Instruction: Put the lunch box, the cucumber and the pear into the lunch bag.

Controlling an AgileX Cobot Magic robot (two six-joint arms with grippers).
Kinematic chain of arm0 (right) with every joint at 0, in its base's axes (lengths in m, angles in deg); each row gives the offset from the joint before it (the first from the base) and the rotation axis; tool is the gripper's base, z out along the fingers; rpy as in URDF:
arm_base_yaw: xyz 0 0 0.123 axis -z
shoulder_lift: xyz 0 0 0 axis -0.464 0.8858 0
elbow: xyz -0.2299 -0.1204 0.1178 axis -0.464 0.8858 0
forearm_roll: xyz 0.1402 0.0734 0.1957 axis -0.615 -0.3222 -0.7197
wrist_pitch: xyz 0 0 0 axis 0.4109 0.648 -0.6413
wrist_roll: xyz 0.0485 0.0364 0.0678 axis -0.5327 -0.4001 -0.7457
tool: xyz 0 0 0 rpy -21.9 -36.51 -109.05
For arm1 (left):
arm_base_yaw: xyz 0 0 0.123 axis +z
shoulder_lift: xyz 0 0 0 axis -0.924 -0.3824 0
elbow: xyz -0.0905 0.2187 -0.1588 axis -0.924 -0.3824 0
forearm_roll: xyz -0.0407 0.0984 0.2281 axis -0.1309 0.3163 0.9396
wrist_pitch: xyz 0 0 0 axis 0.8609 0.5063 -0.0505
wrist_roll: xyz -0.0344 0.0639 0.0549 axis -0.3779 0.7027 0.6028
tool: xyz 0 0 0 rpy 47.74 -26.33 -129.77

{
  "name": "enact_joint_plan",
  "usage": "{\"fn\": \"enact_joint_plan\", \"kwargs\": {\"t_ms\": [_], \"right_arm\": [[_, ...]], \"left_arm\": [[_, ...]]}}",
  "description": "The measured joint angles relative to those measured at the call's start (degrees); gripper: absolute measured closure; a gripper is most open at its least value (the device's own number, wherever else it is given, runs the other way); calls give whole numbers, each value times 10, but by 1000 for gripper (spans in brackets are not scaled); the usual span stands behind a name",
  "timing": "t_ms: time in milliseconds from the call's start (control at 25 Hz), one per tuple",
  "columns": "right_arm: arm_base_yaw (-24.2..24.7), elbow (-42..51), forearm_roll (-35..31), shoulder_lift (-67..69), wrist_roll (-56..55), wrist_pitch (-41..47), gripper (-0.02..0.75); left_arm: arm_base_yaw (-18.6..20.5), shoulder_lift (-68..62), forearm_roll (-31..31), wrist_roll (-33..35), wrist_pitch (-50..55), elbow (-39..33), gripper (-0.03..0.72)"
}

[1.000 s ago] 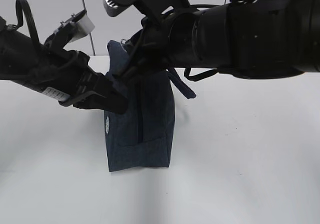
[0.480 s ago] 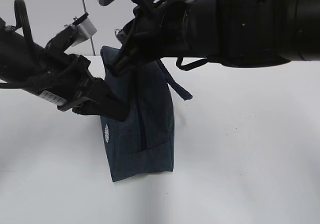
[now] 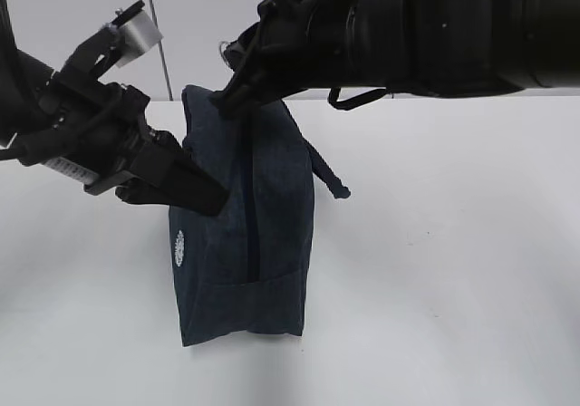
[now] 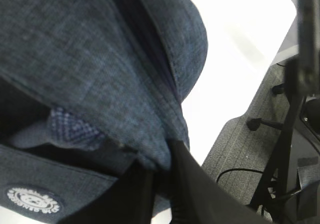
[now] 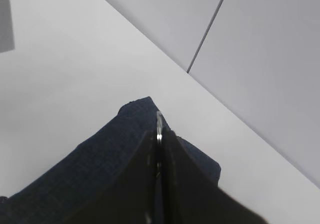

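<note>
White table (image 3: 453, 270) and pale wall panels fill the background, and the lunch bag (image 3: 245, 243) is the only task thing I can see; the lunch box, cucumber and pear show in none of my views, so I cannot tell whether they are inside it.

The bag stands on end on the table, its long axis roughly vertical and leaning a little, top end toward the wall. The black zipper (image 3: 253, 243) runs down the side facing the exterior camera and looks closed there.

My left gripper (image 3: 204, 193) has its jaws clenched on a fold of fabric (image 4: 150, 156) at the bag's left side, above the round white logo (image 4: 32, 201). My right gripper (image 3: 227, 93) is at the bag's top end, jaws pinched shut on a silver ring (image 5: 159, 126) that I take for the zipper pull.

The risk, as I judge it: the bag is tall and soft and seems held upright mostly by my two pinches. If the right arm tugs the pull while the left grip holds only loose cloth, the fabric could slip out and the bag topple or drag across the table. The thin ring could also slide from the right jaws, leaving the zipper stuck partway.
</note>
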Motion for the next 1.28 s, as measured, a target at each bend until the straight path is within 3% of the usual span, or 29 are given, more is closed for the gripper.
{"fn": "enact_joint_plan", "kwargs": {"t_ms": [840,1280], "right_arm": [[22,-45,-1,59,45,37,720],[103,-52,4,84,-2,149,720]], "left_arm": [[0,1,22,-4,41,0,683],[0,1,26,-11,59,0,683]]}}
